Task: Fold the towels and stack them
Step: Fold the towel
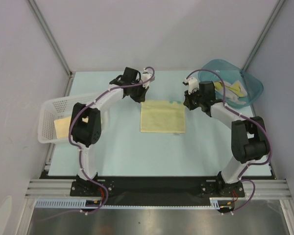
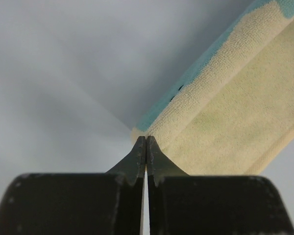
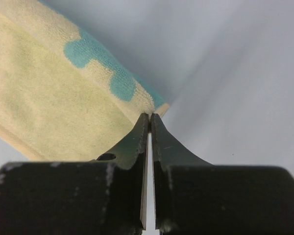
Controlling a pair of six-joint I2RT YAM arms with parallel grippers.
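Pale blue-green tabletop [image 1: 122, 147] and grey walls [image 1: 137, 34] frame everything; both wrist views blur beyond the fingertips. Left gripper [image 2: 146, 139] and right gripper [image 3: 150, 116] have their black jaws pressed together. Each apparently nips a far corner of the pale yellow towel [image 1: 162, 117], though any cloth inside the tips is hidden. It is mid-table, a terry rectangle with teal patches along its far edge, which is held up off the table. Another yellow cloth [image 1: 62, 127] sits half hidden in the white mesh basket [image 1: 48, 110]; crumpled ones [image 1: 232, 90] lie in the teal tub [image 1: 255, 88].
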